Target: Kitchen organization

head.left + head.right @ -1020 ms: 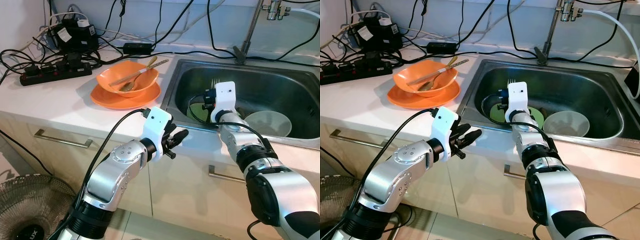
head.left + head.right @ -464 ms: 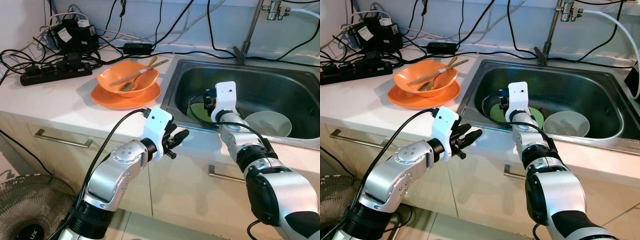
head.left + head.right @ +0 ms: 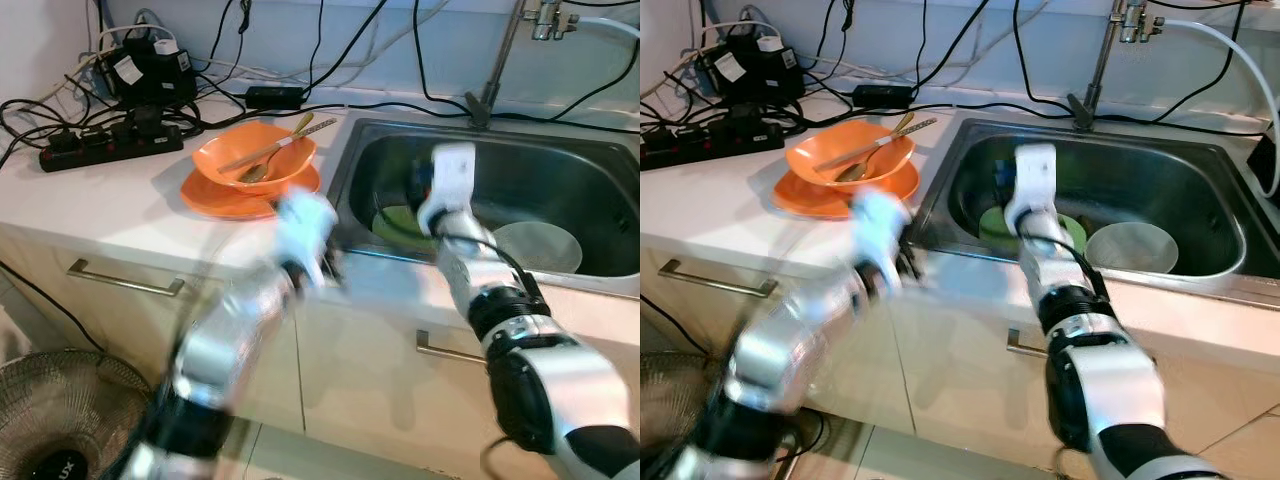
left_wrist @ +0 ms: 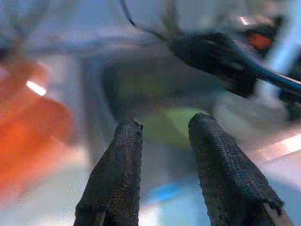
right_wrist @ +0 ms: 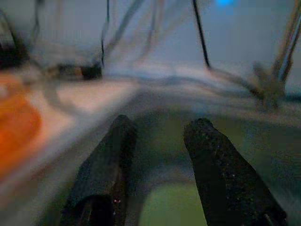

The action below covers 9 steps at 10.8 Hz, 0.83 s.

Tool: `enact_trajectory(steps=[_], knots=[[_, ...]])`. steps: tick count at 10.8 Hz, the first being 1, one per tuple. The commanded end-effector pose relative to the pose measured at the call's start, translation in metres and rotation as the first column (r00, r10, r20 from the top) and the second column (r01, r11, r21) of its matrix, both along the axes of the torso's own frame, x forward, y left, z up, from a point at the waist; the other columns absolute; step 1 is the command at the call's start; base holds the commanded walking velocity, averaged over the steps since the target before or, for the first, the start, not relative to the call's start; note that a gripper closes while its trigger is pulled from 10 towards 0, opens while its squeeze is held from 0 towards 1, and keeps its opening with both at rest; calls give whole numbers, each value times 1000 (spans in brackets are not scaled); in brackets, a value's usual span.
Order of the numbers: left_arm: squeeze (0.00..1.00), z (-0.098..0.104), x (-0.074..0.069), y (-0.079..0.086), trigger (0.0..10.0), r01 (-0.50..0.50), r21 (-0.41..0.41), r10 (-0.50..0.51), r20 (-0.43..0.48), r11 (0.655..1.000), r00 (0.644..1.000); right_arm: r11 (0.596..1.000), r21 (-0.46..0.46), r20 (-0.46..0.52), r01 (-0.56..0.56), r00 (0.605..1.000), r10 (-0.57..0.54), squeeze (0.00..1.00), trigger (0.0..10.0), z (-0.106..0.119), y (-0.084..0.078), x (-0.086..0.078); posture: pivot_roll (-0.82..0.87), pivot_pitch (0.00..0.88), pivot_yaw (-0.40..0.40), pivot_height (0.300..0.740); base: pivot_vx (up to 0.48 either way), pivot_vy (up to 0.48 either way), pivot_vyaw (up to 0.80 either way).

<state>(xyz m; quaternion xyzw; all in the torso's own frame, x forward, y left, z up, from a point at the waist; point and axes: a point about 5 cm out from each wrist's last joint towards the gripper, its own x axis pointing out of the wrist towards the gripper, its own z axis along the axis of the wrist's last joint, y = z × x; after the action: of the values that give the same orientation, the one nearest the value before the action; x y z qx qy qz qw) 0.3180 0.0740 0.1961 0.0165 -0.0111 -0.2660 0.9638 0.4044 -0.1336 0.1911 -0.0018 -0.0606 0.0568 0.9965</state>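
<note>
At the back left of the table (image 3: 90,215) we see a black power strip (image 3: 110,145) among tangled black cables (image 3: 330,60), with a black adapter block (image 3: 275,96) lying just behind. A faucet pipe (image 3: 500,60) rises at the rear. Below the table's front edge are cabinet drawers with metal handles (image 3: 125,281), and a fan (image 3: 50,420) stands on the floor at the lower left.

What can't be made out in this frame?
- Left arm: smeared by motion blur in both eye views.
- Green plate: partly hidden behind the right arm in the sink.
- Utensils in the orange bowl: tip of the longer one unclear.
- Both wrist views: background blurred; fingers apart and empty.
</note>
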Motion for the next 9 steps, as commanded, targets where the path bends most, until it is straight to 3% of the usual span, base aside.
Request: enact_trajectory(steps=[1,3,6,9], knots=[[0,7,9,9,10000,-78,-11,78,50,997,996,999,45,64,-24,998,21,0,10000,6,3,-4,195,23,12,740,0,0,0],[0,18,25,22,10000,-170,-22,171,118,985,978,992,108,111,-60,993,48,0,10000,6,14,-15,169,26,15,740,0,0,0],[0,29,44,28,10000,-226,-67,234,153,972,960,985,130,62,-117,992,110,0,10000,-13,35,-32,154,32,11,740,0,0,0],[0,28,67,34,10000,-261,-99,273,127,960,954,978,149,42,-147,989,142,0,10000,-14,45,-40,152,33,8,740,0,0,0]])
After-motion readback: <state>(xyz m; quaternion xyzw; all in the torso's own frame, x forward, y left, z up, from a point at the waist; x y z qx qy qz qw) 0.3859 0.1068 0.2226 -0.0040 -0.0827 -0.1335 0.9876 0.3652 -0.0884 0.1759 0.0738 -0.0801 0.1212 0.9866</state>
